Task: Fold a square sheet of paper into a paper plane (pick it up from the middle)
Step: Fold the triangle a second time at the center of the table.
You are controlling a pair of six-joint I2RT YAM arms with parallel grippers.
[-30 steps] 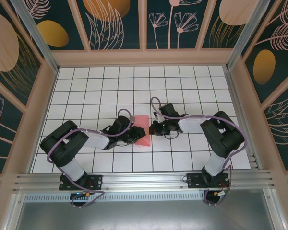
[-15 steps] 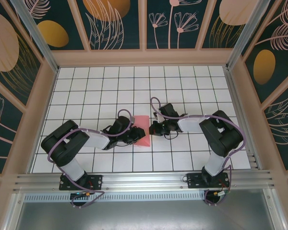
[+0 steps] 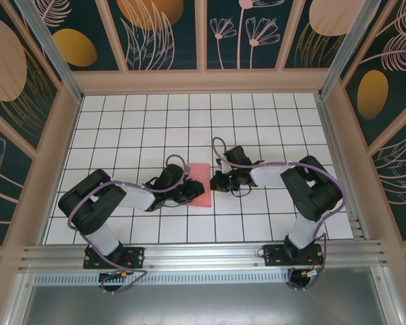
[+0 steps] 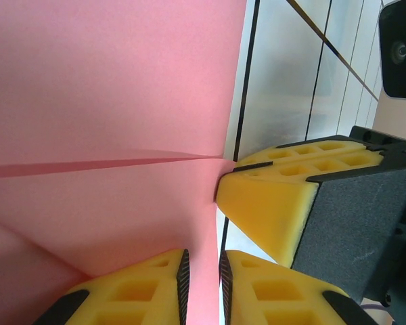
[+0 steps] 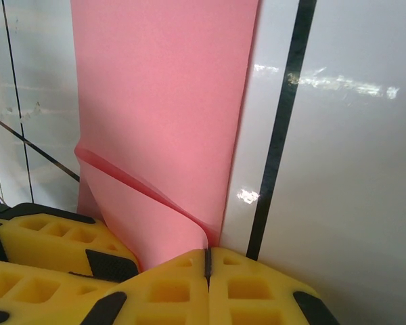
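The pink sheet of paper (image 3: 200, 183) lies partly folded on the tiled worktop (image 3: 155, 122), right between the two grippers. The left gripper (image 4: 201, 267) has the sheet's edge between its yellow fingers (image 4: 135, 291). The right gripper (image 5: 206, 256) is closed tight, its tips pressed against the same edge where a crease ends and the paper curls up.
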